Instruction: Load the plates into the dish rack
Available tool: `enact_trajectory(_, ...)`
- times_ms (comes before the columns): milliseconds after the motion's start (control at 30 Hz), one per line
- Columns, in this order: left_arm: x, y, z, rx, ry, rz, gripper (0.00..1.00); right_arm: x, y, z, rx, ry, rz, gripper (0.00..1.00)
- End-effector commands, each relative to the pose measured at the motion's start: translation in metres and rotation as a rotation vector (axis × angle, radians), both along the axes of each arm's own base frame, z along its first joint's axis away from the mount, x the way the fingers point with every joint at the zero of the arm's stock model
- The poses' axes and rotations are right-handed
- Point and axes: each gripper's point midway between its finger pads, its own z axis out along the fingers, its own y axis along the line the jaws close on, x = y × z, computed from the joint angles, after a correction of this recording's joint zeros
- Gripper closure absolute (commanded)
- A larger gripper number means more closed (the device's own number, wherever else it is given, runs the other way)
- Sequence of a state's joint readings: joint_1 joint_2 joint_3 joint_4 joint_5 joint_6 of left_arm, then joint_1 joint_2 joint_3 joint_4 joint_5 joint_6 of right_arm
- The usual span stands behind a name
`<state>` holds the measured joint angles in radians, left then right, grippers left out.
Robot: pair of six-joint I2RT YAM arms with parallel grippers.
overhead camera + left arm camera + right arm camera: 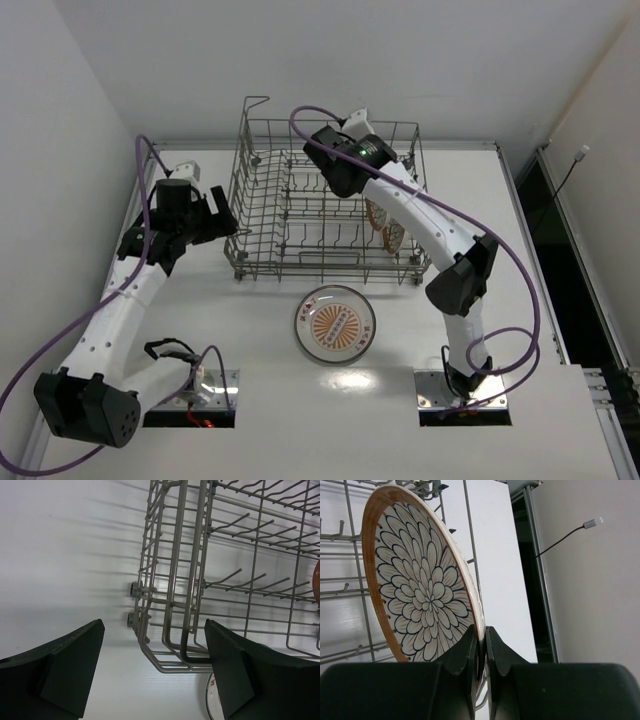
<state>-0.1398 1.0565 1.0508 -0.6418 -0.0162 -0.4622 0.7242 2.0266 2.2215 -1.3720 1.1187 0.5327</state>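
The grey wire dish rack (300,215) stands at the back centre of the table. Two brown-rimmed plates are upright at its right end, partly under my right arm. In the right wrist view my right gripper (481,640) is shut on the rim of an upright floral plate (420,590); which of the two it is I cannot tell. The sunburst plate (335,323) lies flat on the table in front of the rack. My left gripper (222,222) is open and empty beside the rack's left end, with the rack's corner (170,660) between and beyond its fingers.
White walls close in on the left and at the back. A tall handle loop (255,103) rises at the rack's back left corner. A dark gap (545,215) runs along the table's right edge. Purple cables loop over both arms.
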Motion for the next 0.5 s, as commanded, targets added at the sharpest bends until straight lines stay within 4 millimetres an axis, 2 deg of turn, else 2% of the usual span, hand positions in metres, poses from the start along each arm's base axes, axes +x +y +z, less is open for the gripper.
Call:
enact_trajectory(0, -0.004, -0.002, -0.004, 0.018, 0.018, 0.005, 0.2, -0.009, -0.014, 0.023, -0.023, -0.099, -0.058, 1.0)
enact_trajectory(33, -0.004, -0.005, -0.008, 0.019, 0.021, -0.004, 0.2, -0.013, -0.012, 0.014, -0.037, -0.081, -0.052, 1.0)
enact_trajectory(133, -0.011, -0.004, -0.009, 0.029, 0.01, -0.001, 0.2, -0.024, -0.024, 0.008, -0.064, -0.084, -0.075, 1.0)
enact_trajectory(167, -0.011, -0.004, -0.003, 0.024, -0.017, 0.0, 0.2, -0.027, -0.027, 0.008, -0.06, -0.087, -0.078, 1.0)
enact_trajectory(233, -0.013, -0.002, -0.008, 0.031, -0.014, 0.008, 0.2, -0.027, -0.034, 0.014, -0.077, -0.105, -0.096, 1.0)
enact_trajectory(300, -0.016, 0.0, -0.007, 0.035, -0.024, 0.016, 0.2, -0.027, -0.039, 0.038, -0.083, -0.158, -0.1, 1.0)
enact_trajectory(467, -0.018, 0.002, -0.019, 0.044, -0.004, 0.023, 0.2, -0.026, -0.046, 0.076, -0.15, -0.208, -0.102, 1.0)
